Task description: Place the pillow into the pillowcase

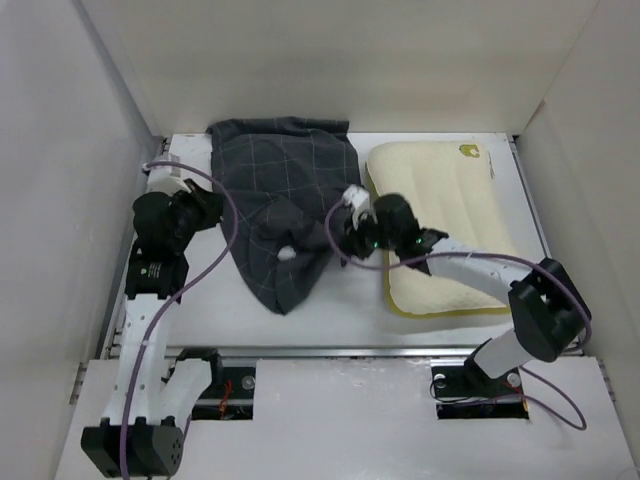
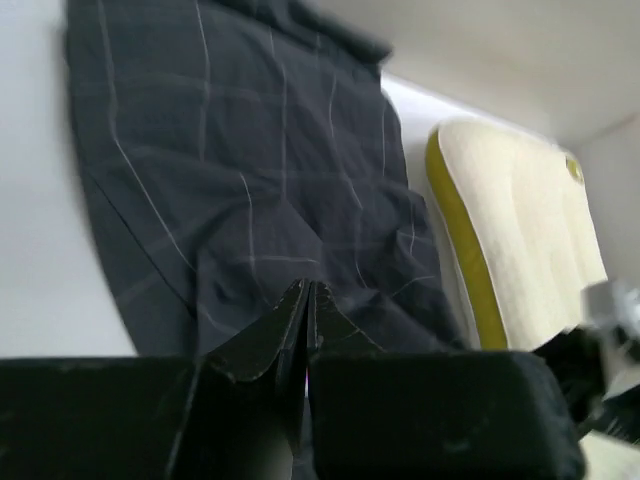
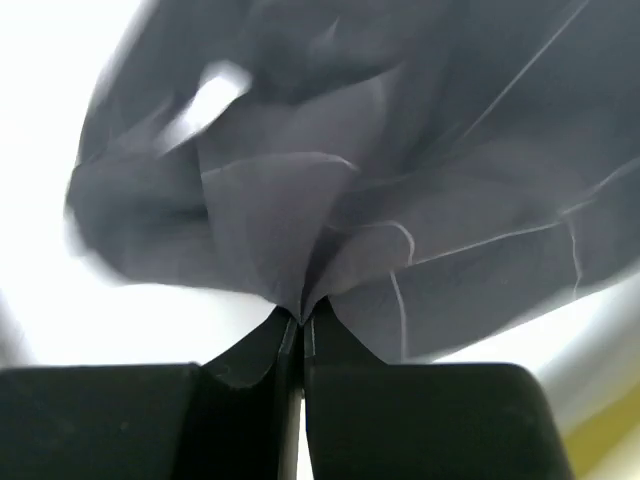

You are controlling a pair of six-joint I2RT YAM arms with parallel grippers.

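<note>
1. Lying rumpled left of centre on the white bench (image 1: 330,310) and reaching its far edge: the pillowcase (image 1: 285,205), dark with thin light checks.
2. Resting flat on the right side of the bench, just beside the pillowcase: the pillow (image 1: 445,225), cream with a yellow border, its yellow tag (image 1: 468,152) at the far right corner.
3. Pinching a gathered fold at the pillowcase's right edge, between case and pillow: the right claw (image 3: 302,315), fingers pressed together on the cloth, which fans out from the tips.
4. Closed tight at the pillowcase's left edge: the left claw (image 2: 307,290), fingertips meeting over the fabric. Cannot tell whether any cloth is caught between them.
</note>
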